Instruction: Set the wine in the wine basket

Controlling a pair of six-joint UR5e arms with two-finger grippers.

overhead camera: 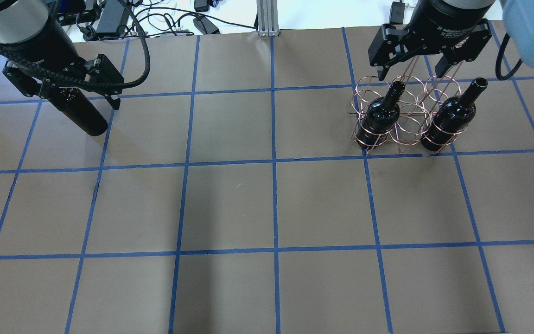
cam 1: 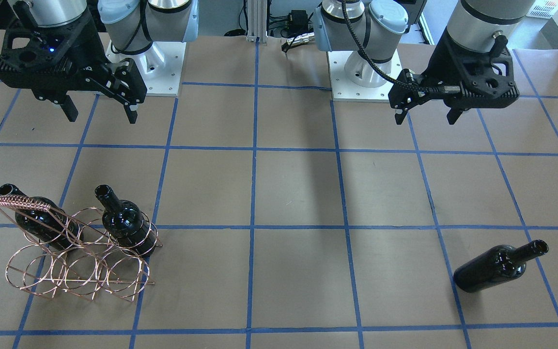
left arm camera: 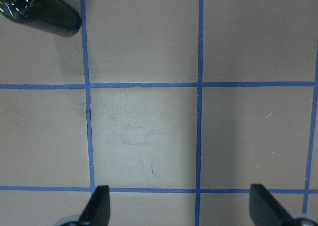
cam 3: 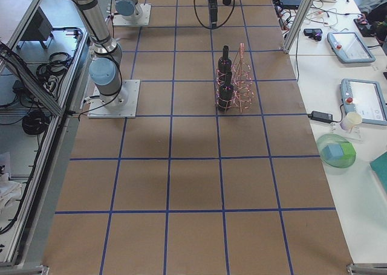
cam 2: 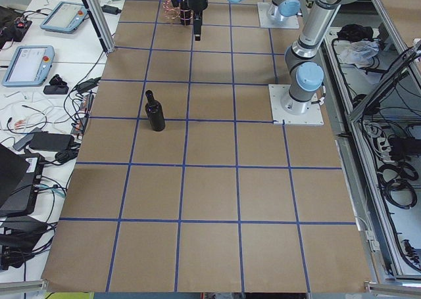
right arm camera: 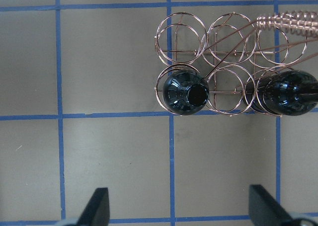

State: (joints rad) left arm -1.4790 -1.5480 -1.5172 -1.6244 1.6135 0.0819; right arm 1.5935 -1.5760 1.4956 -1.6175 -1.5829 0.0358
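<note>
In the overhead view the neck and shoulders of the wine (overhead camera: 84, 118) are hidden behind the left gripper (cam 1: 426, 118), so only its dark lower body shows there. The left wrist camera catches only a part of the bottle, cut off by the upper left corner of its picture. The view from the table's left end shows it whole: it stands upright, neck up, alone on the brown table (cam 1: 298, 194), on the robot's left side and toward the operators' edge. The left gripper hangs above the table with its jaws wide apart and holds nothing. The wine is not between the fingers but well apart from them, further from the robot's base than the gripper. The wine basket (cam 1: 78, 257) stands on the robot's right side, far from the wine. Two other bottles (overhead camera: 380, 116) stand neck up in the two outer hoops of its row nearer to the robot. In the right wrist view the coil-wrapped handle (right arm camera: 293, 21) and one of these bottles reach the right edge of the picture, and wires cross over that bottle. The right gripper (overhead camera: 408, 73) hangs nearer to the robot's base than the basket, its jaws also wide apart and empty; in the overhead view it covers part of the far hoops. The upper parts of both arms are cut off at the picture edges
</note>
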